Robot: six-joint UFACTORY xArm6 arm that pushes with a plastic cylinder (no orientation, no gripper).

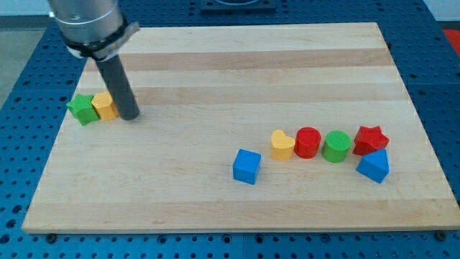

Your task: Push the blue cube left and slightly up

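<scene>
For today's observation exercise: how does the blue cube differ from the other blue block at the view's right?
The blue cube has square faces; the blue block looks wedge-like, with a slanted top. The blue cube stands alone, apart from the yellow heart; the blue block sits right against the red star. Both share the same blue, and both lie far from my tip.

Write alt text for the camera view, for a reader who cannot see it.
My tip rests beside a yellow block and green star at the wooden board's left, far from the blue cube at lower centre.
</scene>
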